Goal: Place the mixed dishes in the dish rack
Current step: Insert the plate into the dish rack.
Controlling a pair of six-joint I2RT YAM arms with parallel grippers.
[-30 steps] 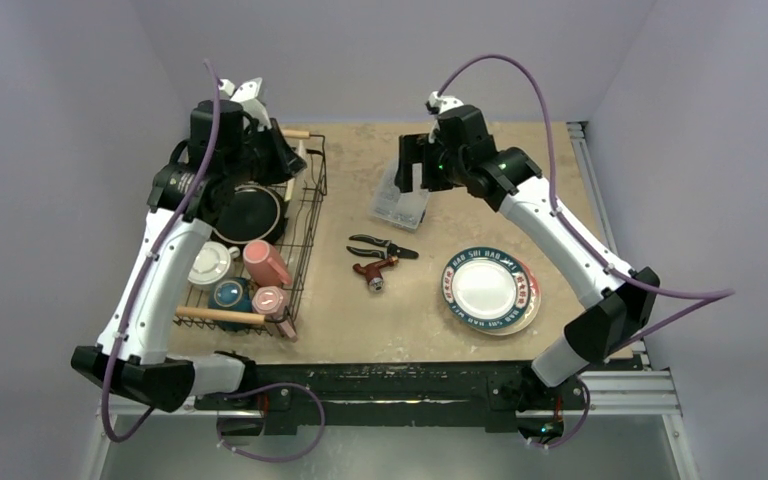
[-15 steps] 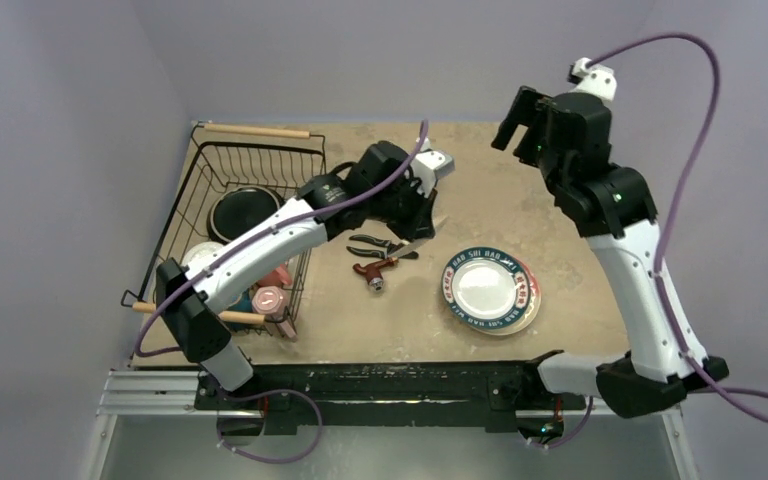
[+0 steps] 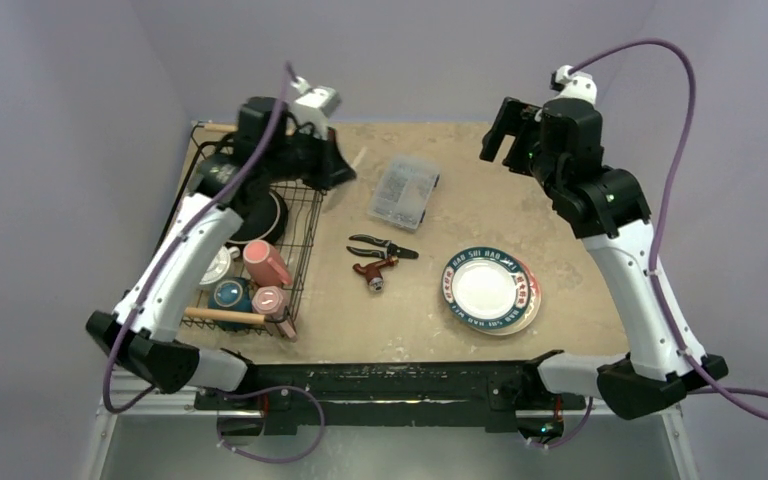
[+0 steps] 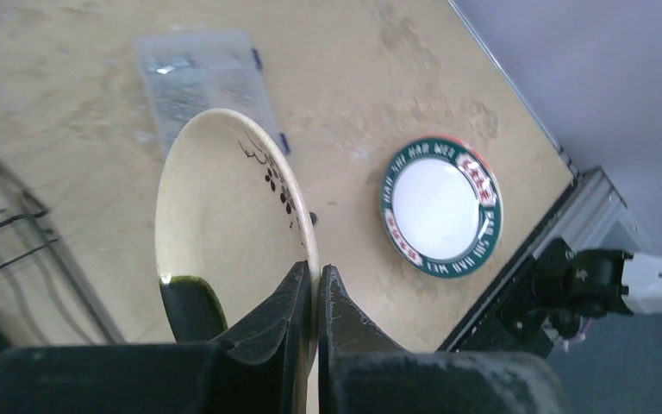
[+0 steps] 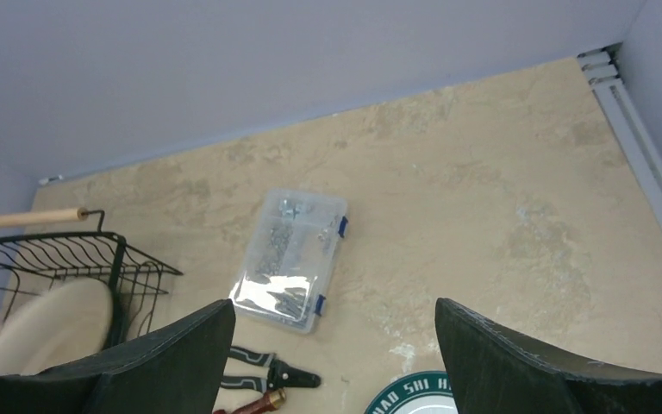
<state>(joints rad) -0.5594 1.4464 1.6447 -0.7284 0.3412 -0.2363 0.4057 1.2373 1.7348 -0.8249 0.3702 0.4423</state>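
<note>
My left gripper (image 3: pixel 340 165) is shut on the rim of a cream plate (image 4: pixel 233 207) with small dark flower marks. It holds the plate on edge, in the air by the far right corner of the black wire dish rack (image 3: pixel 305 215). The rack holds a dark round dish (image 3: pixel 255 215), two pink mugs (image 3: pixel 265 262), a white piece (image 3: pixel 210 265) and a teal piece (image 3: pixel 230 293). A stack of teal- and red-rimmed plates (image 3: pixel 490 288) lies flat on the table at the right. My right gripper (image 3: pixel 505 135) is open and empty, high above the table's far right.
A clear plastic compartment box (image 3: pixel 405 190) lies at the table's middle back. Black pliers (image 3: pixel 382 245) and a red-handled tool (image 3: pixel 375 272) lie in front of it. The rack's wooden handles are at its far (image 3: pixel 222 127) and near (image 3: pixel 225 316) ends.
My left arm has swung from the table's middle back to the rack's far right corner. My right arm, over the clear box a second ago, is raised at the far right.
</note>
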